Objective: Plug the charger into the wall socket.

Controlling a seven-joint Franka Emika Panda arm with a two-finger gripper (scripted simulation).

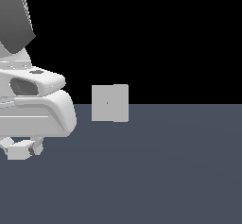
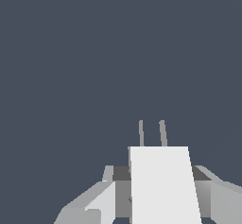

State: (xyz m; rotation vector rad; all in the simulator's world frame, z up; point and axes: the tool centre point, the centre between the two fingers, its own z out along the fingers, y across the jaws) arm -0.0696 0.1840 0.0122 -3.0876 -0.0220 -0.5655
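Down at the exterior view's lower left, the charger sits as a small white block held between the gripper fingers, just under the arm's big white wrist housing. It hangs a little above the dark grey floor; whether it touches the floor cannot be told. In the wrist view the charger fills the space between the two fingers, a bright white oblong face, and both pads press against its sides, so the hand is closed on it and only as wide as the block itself.

Its long axis runs away from the wrist camera, and two thin grey prongs stick out of its far end, side by side, pointing away over bare floor. In the exterior view the block lies roughly level, with its length running into the picture and slightly tilted; the prongs are too small to make out there.

Further out, the wall socket hangs upright above the floor, a pale square plate with a tiny dark dot at its centre. It lies well apart from the charger, toward the exterior view's right and higher in the picture, its face turned to the camera. It does not show in the wrist view.

No brand, label or writing can be read on the charger, the socket or the arm.
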